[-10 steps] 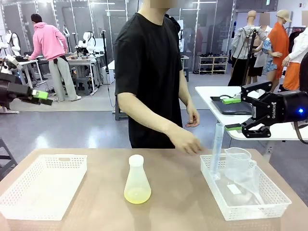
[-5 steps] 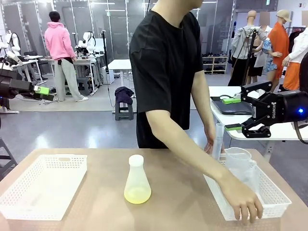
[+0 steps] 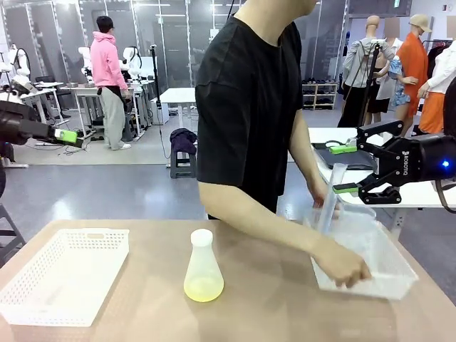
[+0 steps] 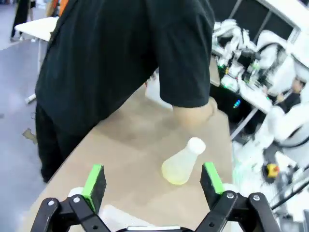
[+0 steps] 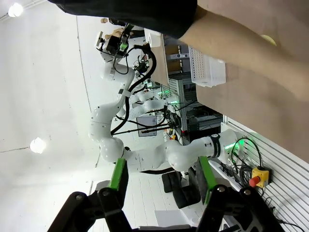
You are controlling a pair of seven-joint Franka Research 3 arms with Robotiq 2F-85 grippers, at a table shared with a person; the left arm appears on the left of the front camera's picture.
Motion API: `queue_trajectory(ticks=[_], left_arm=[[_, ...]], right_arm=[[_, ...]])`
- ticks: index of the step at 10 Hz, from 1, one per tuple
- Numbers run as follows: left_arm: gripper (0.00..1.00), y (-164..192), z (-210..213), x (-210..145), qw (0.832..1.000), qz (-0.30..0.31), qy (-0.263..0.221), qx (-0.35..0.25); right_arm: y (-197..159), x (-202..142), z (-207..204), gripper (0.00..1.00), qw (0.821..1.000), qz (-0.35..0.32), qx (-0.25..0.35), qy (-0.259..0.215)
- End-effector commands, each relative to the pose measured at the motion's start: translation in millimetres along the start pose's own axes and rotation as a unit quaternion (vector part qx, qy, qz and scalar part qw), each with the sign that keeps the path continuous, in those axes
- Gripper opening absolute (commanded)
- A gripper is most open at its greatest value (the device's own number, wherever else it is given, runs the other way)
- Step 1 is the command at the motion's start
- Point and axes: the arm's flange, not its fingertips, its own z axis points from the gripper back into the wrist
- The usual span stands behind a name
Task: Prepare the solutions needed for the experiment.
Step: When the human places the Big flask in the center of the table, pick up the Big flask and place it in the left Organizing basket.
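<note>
Front view: frosted conical flask (image 3: 203, 265) (pale yellow liquid (image 3: 204, 288)); left pincer (image 4: 152, 174), right pincer (image 3: 345, 169) released.

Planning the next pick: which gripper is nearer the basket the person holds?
Right. The right gripper hangs just above the far end of the basket; the left gripper is off past the left edge of the table.

The right gripper (image 5: 161, 166) is held open and empty; a forearm (image 5: 241, 41) and white basket (image 5: 206, 67) are seen at one o'clock.
</note>
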Motion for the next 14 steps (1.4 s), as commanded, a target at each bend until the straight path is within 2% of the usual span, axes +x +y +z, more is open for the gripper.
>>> queue_trajectory(ticks=[1,2,3,5,6,7,10,11,12,14], left_arm=[[1.0,35,-25,10,0.985,-0.162,0.044,-0.029],[1.0,43,-41,10,0.964,-0.247,0.04,-0.092],[1.0,43,-59,10,0.946,-0.28,0.023,-0.159],[1.0,41,-86,10,0.929,-0.282,0.012,-0.241],[1.0,36,-89,11,0.929,-0.28,0.073,-0.231],[1.0,34,-93,5,0.939,-0.29,0.023,-0.186],[1.0,34,-93,5,0.939,-0.29,0.023,-0.186],[1.0,36,-93,3,0.934,-0.29,0.031,-0.205],[1.0,44,-127,3,0.921,-0.303,-0.007,-0.245],[1.0,51,-169,-1,0.904,-0.329,-0.008,-0.274]], right_arm=[[1,-1,0,0.72,1.0,0.003,0.003,0.0],[1,-1,0,0.72,1.0,0.003,0.003,0.0],[1,-1,0,0.72,1.0,0.003,0.003,0.0],[1,-1,0,0.72,1.0,0.003,0.003,0.0],[1,-1,0,0.72,1.0,0.003,0.003,0.0],[1,-1,0,0.72,1.0,0.003,0.003,0.0],[1,-1,0,0.72,1.0,0.003,0.003,0.0],[1,-1,0,0.72,1.0,0.003,0.003,0.0],[1,-1,0,0.72,1.0,0.003,0.003,0.0],[1,-1,0,0.72,1.0,0.003,0.003,0.0]])
